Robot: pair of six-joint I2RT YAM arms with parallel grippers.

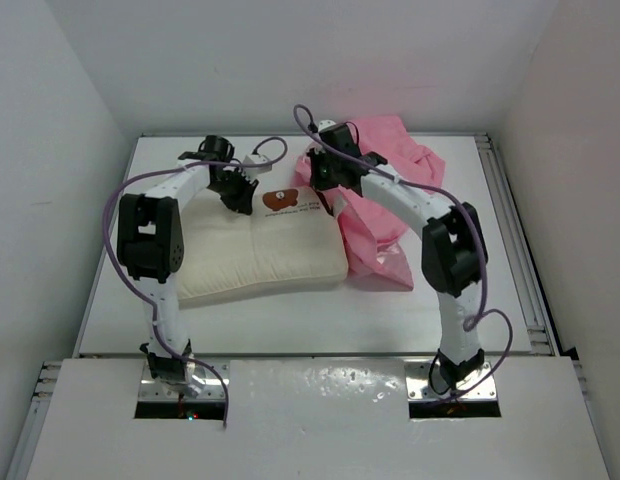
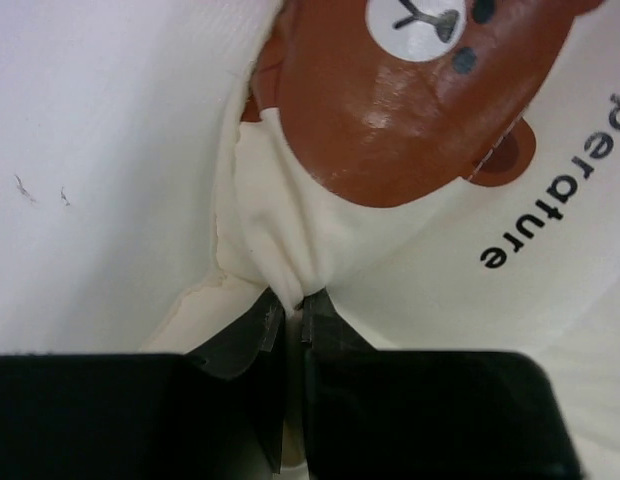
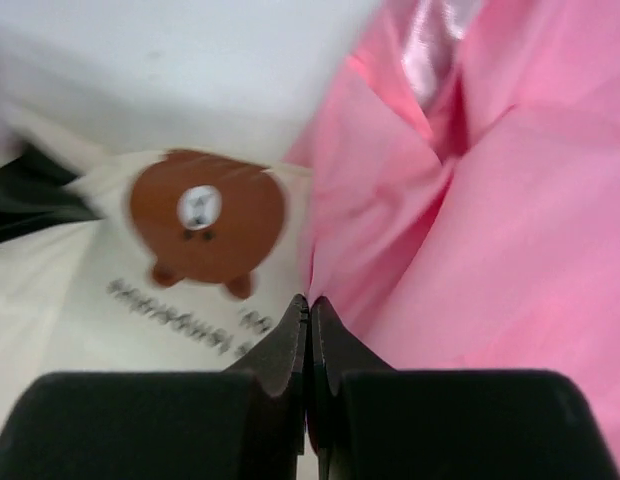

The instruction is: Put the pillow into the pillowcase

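Note:
The cream-white pillow [image 1: 260, 250] lies left of centre, its brown bear mark [image 1: 280, 197] at the far end. The pink satin pillowcase [image 1: 390, 170] lies bunched at its right, reaching the back of the table. My left gripper [image 1: 240, 205] is shut on a pinch of pillow fabric beside the bear mark [image 2: 410, 100]; the wrist view shows the fabric gathered between the jaws [image 2: 290, 305]. My right gripper [image 1: 320, 185] is shut on a fold at the pillowcase [image 3: 510, 230] edge next to the pillow [image 3: 90, 320]; its jaws [image 3: 310, 300] meet on pink fabric.
The white table [image 1: 290, 320] has raised rails along its right side [image 1: 515, 230]. White walls close in the back and both sides. Both arm bases sit at the near edge.

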